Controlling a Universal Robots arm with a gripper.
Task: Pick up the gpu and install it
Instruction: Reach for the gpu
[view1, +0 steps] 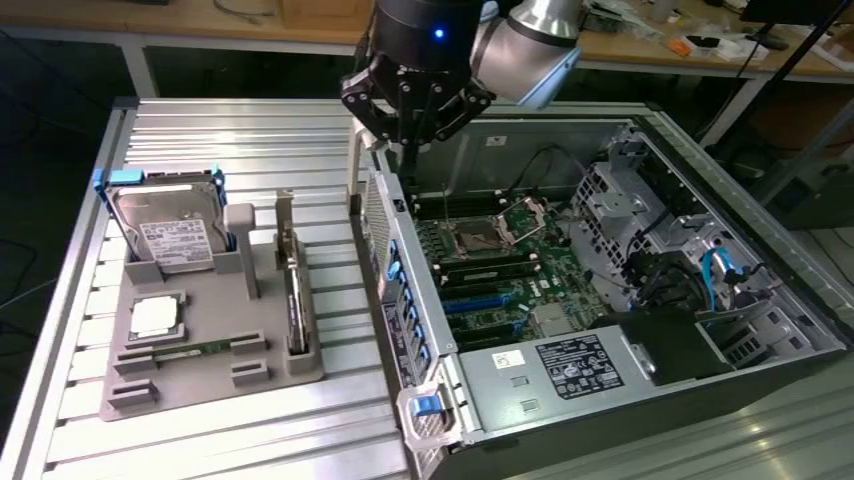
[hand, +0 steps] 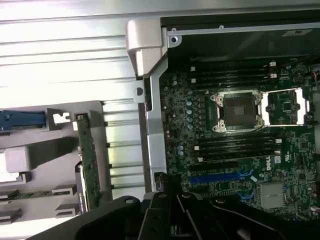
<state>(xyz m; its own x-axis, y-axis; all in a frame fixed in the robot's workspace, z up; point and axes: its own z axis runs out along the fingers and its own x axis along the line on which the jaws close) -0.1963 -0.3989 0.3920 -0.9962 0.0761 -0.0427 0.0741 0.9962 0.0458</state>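
The gpu (view1: 295, 300) stands on its edge in a slot of the grey holder (view1: 267, 385), its silver end bracket pointing up at the far end. In the wrist view the gpu (hand: 88, 160) appears as a thin green strip. My gripper (view1: 407, 150) hangs above the far end of the open computer case's left wall, to the exterior view's right of the gpu and well above it. Its fingers look shut with nothing between them. In the wrist view my gripper (hand: 174, 189) sits over the case edge, beside the motherboard's blue card slots (hand: 220, 176).
The holder also carries a silver hard drive (view1: 167, 235) in a blue frame, a processor chip (view1: 154, 316) and a memory stick (view1: 187, 350). The open case (view1: 747, 330) shows the motherboard (view1: 487, 265) with an empty processor socket (hand: 235, 110), cables and a silver power supply (view1: 587, 365).
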